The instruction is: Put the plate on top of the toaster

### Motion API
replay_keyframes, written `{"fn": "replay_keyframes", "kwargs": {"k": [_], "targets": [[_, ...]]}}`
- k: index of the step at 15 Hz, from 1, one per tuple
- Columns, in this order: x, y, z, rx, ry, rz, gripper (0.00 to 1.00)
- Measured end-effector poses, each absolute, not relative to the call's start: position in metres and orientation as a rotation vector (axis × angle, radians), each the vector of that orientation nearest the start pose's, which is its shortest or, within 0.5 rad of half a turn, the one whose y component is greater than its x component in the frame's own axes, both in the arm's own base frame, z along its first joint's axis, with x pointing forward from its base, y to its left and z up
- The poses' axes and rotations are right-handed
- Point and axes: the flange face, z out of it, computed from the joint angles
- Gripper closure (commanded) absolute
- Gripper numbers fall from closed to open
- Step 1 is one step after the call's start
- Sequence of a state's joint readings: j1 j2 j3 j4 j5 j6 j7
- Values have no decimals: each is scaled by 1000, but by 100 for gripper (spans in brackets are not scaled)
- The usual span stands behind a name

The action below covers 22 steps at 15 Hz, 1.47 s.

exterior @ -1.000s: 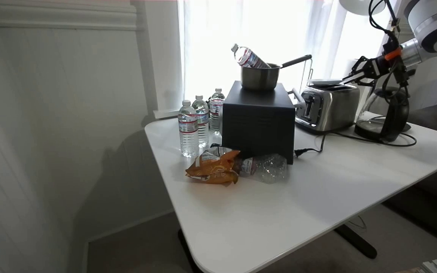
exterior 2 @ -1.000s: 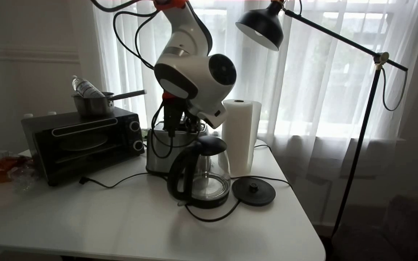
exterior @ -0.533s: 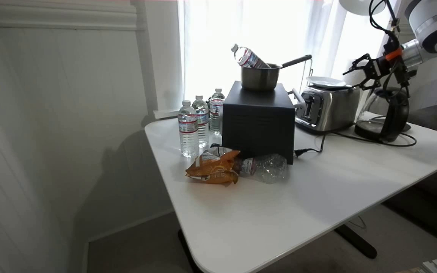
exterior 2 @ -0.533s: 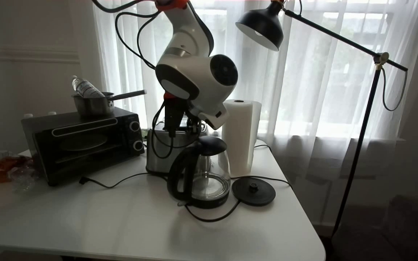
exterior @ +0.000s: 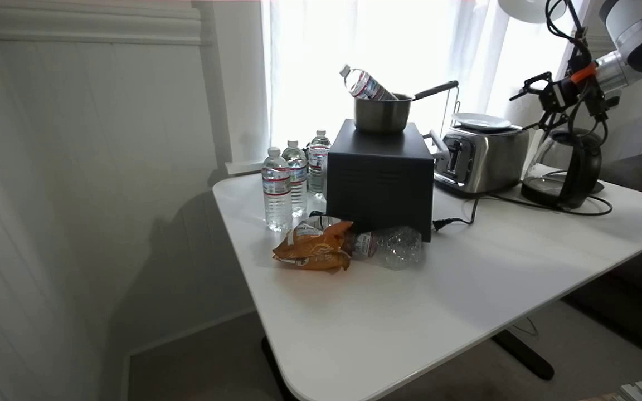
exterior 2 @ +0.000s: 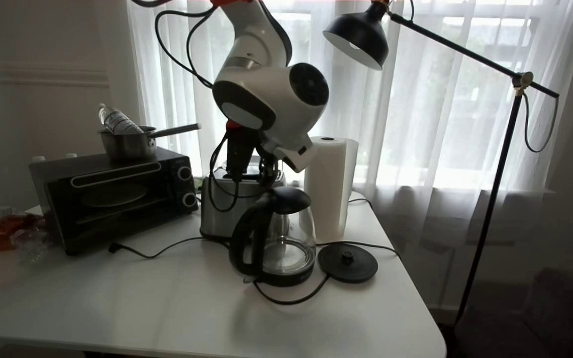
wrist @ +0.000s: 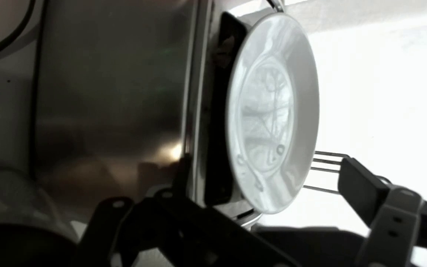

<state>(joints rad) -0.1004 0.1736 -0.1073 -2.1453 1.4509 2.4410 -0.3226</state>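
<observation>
1. In an exterior view, the plate (exterior: 482, 121) lies face up, nearly level, on top of the toaster (exterior: 502, 164). The gripper (exterior: 517, 114) is just beside it, jaws spread wide and apart from the plate. A saucepan (exterior: 379, 116) with a tilted water bottle (exterior: 368, 84) in it stands on the large black box (exterior: 377, 184); upright bottles (exterior: 276, 189) and an orange bag (exterior: 315, 248) sit near the box on the white table (exterior: 499, 289).
2. In an exterior view, the arm (exterior 2: 266, 99) hides much of the toaster's top, and the jaws' spacing cannot be told from here. A glass kettle (exterior 2: 286, 248) stands in front of the toaster, just beside a round black base (exterior 2: 347, 263).
3. In the wrist view, the plate covers part of the toaster's dark slots (wrist: 219, 148). The fingers (wrist: 363, 187) stand far apart and do not hold the plate; one overlaps the toaster's edge, but whether it touches cannot be told.
</observation>
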Motion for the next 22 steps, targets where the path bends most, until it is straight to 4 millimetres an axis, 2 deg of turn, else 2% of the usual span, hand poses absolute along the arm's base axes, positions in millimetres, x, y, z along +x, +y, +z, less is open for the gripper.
{"fn": "replay_keyframes", "kwargs": {"k": [5,8,10,13,17,20,22], "targets": [[543,-135,348,-2002,1154,-398,0],[532,-138,356,-2067,1137,-383,0],[527,-136,369,-2161,1070,-387,0],[520,-126,410,-2336,903,-444,0],[502,-98,474,-2572,663,-488,0],[481,-69,507,-2762,516,-478,0],[465,-51,521,-2871,425,-524,0]]}}
